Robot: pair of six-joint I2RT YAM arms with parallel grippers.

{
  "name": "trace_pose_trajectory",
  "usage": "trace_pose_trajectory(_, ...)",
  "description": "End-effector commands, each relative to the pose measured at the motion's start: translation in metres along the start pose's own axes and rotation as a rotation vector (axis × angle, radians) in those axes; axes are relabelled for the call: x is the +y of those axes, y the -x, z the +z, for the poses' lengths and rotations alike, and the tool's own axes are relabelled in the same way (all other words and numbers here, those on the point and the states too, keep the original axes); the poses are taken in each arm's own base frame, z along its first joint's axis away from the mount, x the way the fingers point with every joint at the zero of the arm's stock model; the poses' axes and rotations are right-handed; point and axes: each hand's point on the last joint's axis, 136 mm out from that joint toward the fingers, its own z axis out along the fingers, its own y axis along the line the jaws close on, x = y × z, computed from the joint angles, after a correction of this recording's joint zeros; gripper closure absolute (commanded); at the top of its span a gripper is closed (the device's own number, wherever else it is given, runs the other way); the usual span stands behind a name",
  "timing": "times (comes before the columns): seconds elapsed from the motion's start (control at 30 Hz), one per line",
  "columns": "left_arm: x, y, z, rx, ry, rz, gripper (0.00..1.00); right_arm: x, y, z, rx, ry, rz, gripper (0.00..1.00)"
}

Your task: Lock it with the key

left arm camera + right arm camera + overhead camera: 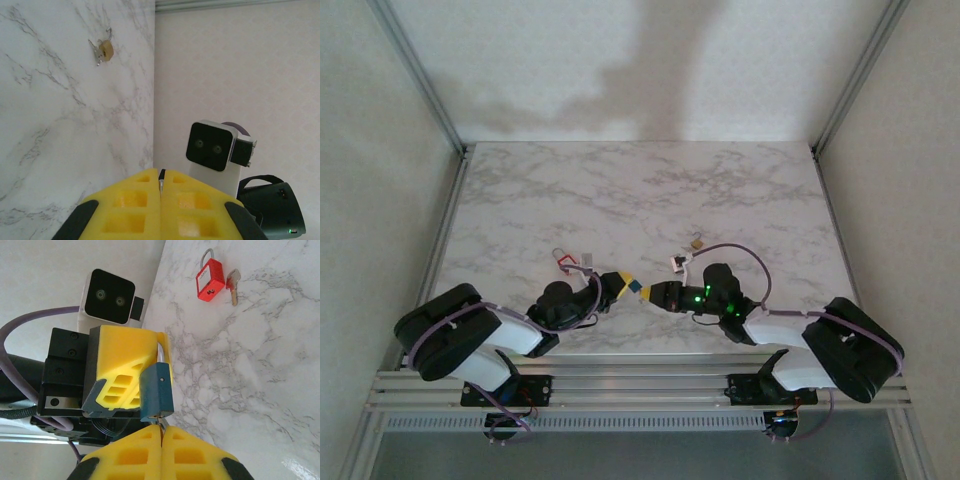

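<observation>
A dark blue padlock (156,390) hangs in the air between my two grippers, and from above it shows as a small block (636,288). My left gripper (620,283) is shut on its silver shackle (163,356); a thin strip of metal sits between its yellow pads (161,176). From the opposite side, my right gripper (161,432) is shut on the key (161,421), whose tip sits in the padlock's bottom face. Most of the key is hidden between the pads.
A red padlock (209,282) with a loose key (233,280) beside it lies on the marble table (620,190), left of the grippers from above. A small brass padlock (104,50) lies farther out. Walls and aluminium frame rails surround the table.
</observation>
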Motion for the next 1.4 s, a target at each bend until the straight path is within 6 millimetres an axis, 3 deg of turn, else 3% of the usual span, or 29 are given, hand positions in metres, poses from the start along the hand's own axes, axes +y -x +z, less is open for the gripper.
trace_pose_trajectory(0.0,-0.018,0.039,0.001,-0.162,-0.073,-0.012,1.00,-0.008,-0.028,-0.009,0.080,-0.018,0.002,1.00)
trace_pose_trajectory(0.37,-0.007,0.037,0.007,-0.151,-0.049,-0.016,1.00,-0.006,-0.033,-0.026,0.057,-0.057,-0.032,1.00)
trace_pose_trajectory(0.73,0.041,0.029,0.021,-0.096,0.137,0.040,1.00,-0.016,-0.014,-0.041,-0.019,-0.233,-0.072,1.00)
trace_pose_trajectory(1.17,0.097,0.014,0.036,0.004,0.284,0.060,1.00,-0.018,0.002,-0.023,0.026,-0.309,-0.087,1.00)
trace_pose_trajectory(1.2,0.101,0.012,0.036,0.011,0.298,0.060,1.00,-0.012,0.010,-0.019,0.019,-0.302,-0.096,1.00)
trace_pose_trajectory(1.37,0.122,0.009,0.034,0.024,0.363,0.059,1.00,-0.025,0.018,-0.009,0.041,-0.345,-0.067,1.00)
